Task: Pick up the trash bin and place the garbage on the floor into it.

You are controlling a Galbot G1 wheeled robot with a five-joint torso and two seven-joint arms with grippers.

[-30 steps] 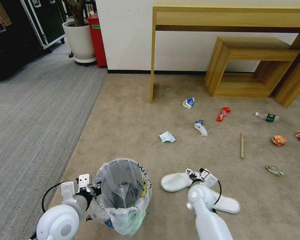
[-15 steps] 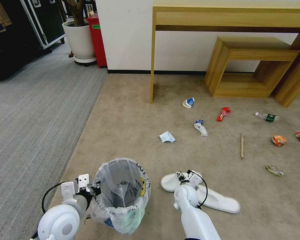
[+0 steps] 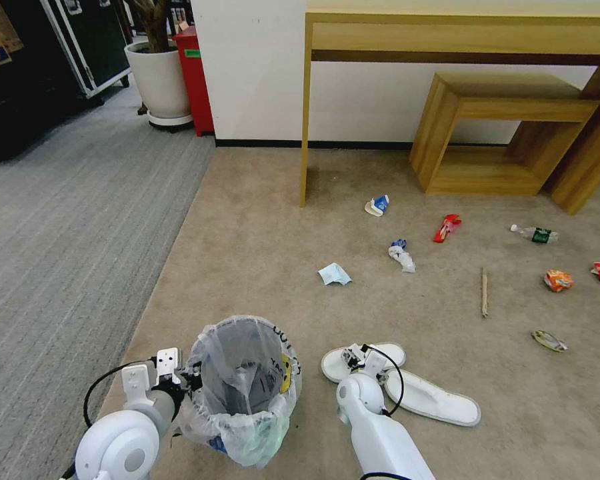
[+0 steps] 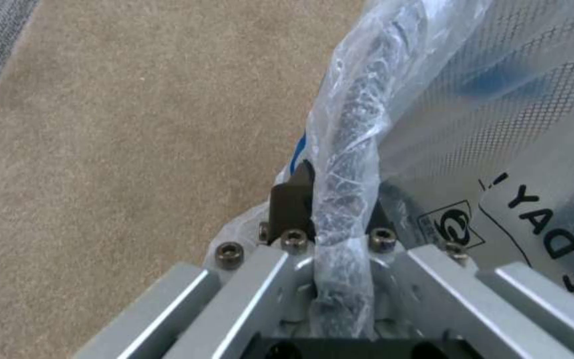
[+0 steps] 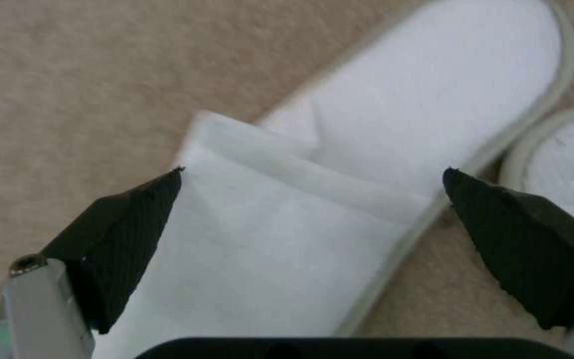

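Here, the bin (image 3: pixel 243 390) sits low on the beige floor (image 3: pixel 260 253), lined with a crinkly see-through bag with black lettering. The bag hangs loosely inside, with a fold of it drooping down the middle; a yellow patch shows on the inner wall. No litter can be made out inside it. Blue and green tints show through the plastic near the base.

The left end effector (image 3: pixel 180 380) is at the bin's rim on the side toward the grey carpet (image 3: pixel 67 220). In the left wrist view its fingers (image 4: pixel 292 202) are closed tight on the bag-wrapped rim of the bin (image 4: pixel 354 134).

Just beside the bin, on the side away from the grey carpet, lie two white slippers, touching each other. The right end effector (image 3: pixel 353 355) hangs over the near slipper (image 3: pixel 363 360), with the second slipper (image 3: pixel 433 400) next to it. In the right wrist view, the right end effector (image 5: pixel 314 174) has its black fingertips (image 5: pixel 134 219) spread wide on either side of the slipper's toe band (image 5: pixel 287 219), holding nothing.

Farther from the bin, toward the wooden table (image 3: pixel 460 33), litter is scattered well apart: a pale blue mask (image 3: pixel 334 274), a blue and white wrapper (image 3: pixel 401 255), a small carton (image 3: pixel 377 205), a red wrapper (image 3: pixel 447 227), a clear bottle (image 3: pixel 535 234), a stick (image 3: pixel 484 292) and an orange wrapper (image 3: pixel 558 281).
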